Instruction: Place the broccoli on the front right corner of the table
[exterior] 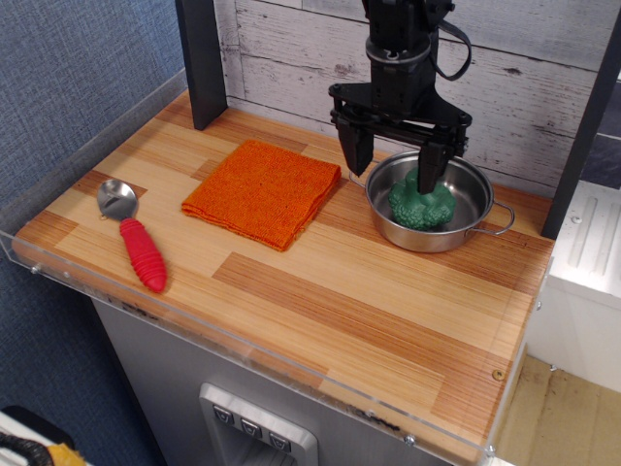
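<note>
Single view only. Mounted high, off the front-right of the worktop [320,311], angled down toward the plank back wall [291,49]. Moderate distance; whole worktop framed.

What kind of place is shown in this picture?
Probably a toy kitchen set up for robot practice: a wooden table with a clear rim holds a steel pot with a plastic broccoli inside, an orange cloth and a red-handled scoop.
</note>
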Tool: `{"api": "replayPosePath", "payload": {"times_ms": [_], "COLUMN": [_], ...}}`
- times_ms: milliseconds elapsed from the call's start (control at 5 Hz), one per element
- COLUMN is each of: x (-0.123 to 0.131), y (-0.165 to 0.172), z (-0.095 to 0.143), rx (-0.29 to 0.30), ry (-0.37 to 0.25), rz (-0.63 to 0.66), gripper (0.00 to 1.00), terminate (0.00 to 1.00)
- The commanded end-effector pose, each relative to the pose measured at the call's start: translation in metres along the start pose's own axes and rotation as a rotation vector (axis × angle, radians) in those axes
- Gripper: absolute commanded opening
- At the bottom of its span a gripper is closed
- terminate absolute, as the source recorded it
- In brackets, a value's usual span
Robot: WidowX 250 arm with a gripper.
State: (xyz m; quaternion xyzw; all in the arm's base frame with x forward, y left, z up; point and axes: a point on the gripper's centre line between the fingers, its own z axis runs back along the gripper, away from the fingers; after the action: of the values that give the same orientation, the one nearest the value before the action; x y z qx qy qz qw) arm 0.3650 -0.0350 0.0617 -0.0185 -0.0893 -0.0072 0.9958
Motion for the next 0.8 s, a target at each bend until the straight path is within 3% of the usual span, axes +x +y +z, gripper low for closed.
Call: {"api": "replayPosePath", "payload": {"times_ms": [0, 200, 600], "x": [0.0131, 0.0168, 0.0165], "y": [-0.0108, -0.0134, -0.0112], "z": [0.0011, -0.0015, 0.0028], "rx": [-0.002, 0.003, 0.009], "ry": [-0.03, -0.052, -0.06], "rz": [-0.025, -0.011, 0.004], "gripper": [1.0, 0.0, 0.0], "terminate": [0.0, 0.0, 0.0]}}
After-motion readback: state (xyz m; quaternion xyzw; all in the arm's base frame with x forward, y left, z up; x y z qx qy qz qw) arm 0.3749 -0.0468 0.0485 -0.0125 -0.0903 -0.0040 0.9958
